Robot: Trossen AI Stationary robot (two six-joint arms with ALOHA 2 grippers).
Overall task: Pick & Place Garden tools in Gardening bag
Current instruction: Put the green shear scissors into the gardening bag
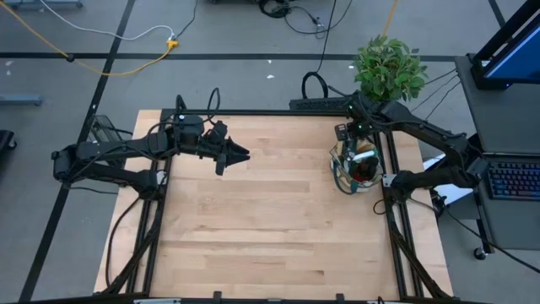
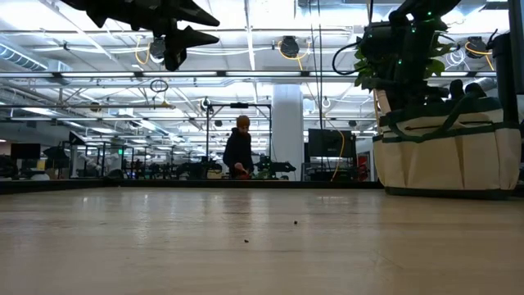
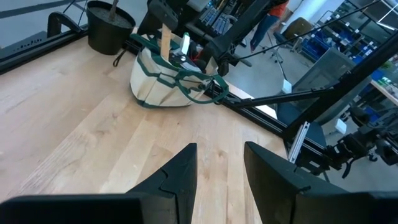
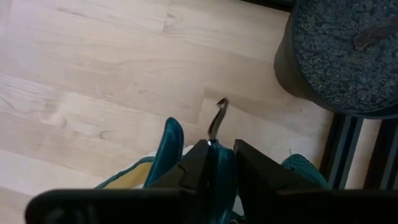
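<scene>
- Gardening bag [image 1: 355, 166] sits right of centre in the high view, already packed, beside the black pot [image 3: 111, 25].
- Your right gripper [image 4: 220, 163] pinches a garden tool's teal handle.
- Left gripper [image 3: 219, 171] waits upper-left, fingers parted, holding nothing.

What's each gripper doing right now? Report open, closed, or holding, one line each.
Left gripper: open, empty, raised above the table's left half.
Right gripper: over the gardening bag, fingers closed on a garden tool's teal handle.
</scene>
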